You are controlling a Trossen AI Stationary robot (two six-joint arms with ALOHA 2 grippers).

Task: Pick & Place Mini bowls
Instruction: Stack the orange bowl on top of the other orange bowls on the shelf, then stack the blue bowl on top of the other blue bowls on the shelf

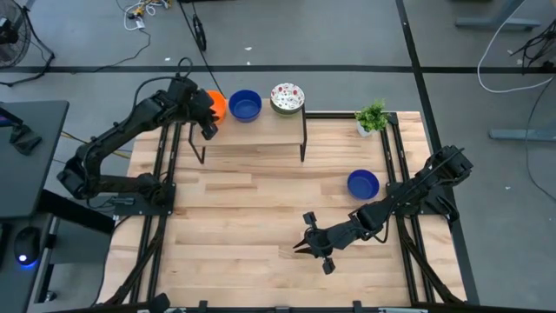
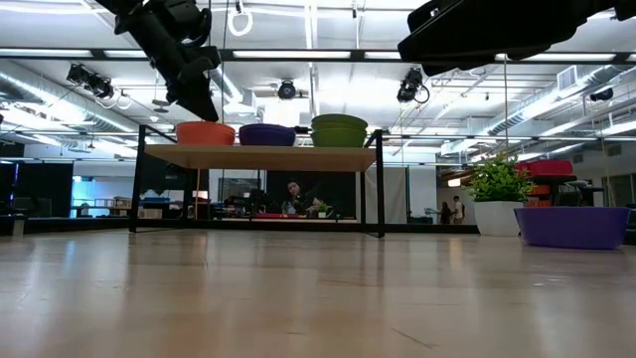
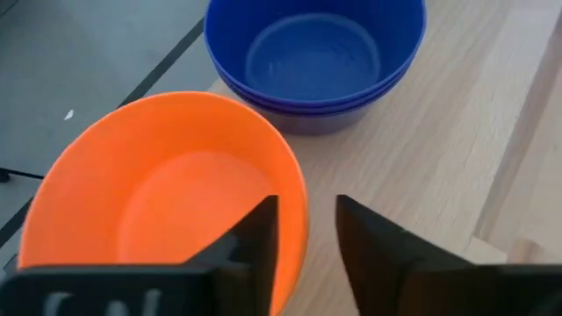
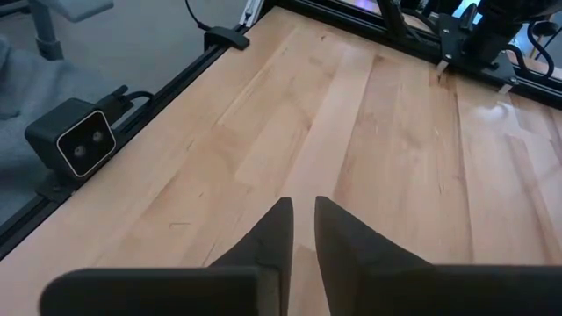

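Observation:
An orange mini bowl (image 1: 217,104) (image 3: 167,202) stands on the left end of a small raised wooden shelf (image 1: 261,130) at the table's far edge. Beside it sit a stack of dark blue bowls (image 1: 245,105) (image 3: 316,61) and a white speckled bowl (image 1: 287,97). Another dark blue bowl (image 1: 363,183) (image 2: 570,226) rests on the table at the right. My left gripper (image 1: 208,122) (image 3: 307,228) is open over the orange bowl's rim, one finger inside and one outside. My right gripper (image 1: 301,247) (image 4: 304,215) hovers shut over the table's near middle, holding nothing. My left gripper comes at the orange bowl from above, slanting. Its inner finger (image 3: 262,233) lies against the inside wall near the rim (image 3: 301,206), and I cannot tell whether it touches. Bare wood shows between the rim and the outer finger (image 3: 369,241). The bowl sits upright on the shelf.
A small green potted plant (image 1: 372,116) (image 2: 497,189) stands at the table's far right corner. The shelf's dark legs (image 1: 303,143) stand on the far part of the table. Bare wood lies across the middle and near left. A camera block (image 4: 79,145) sits at the near edge.

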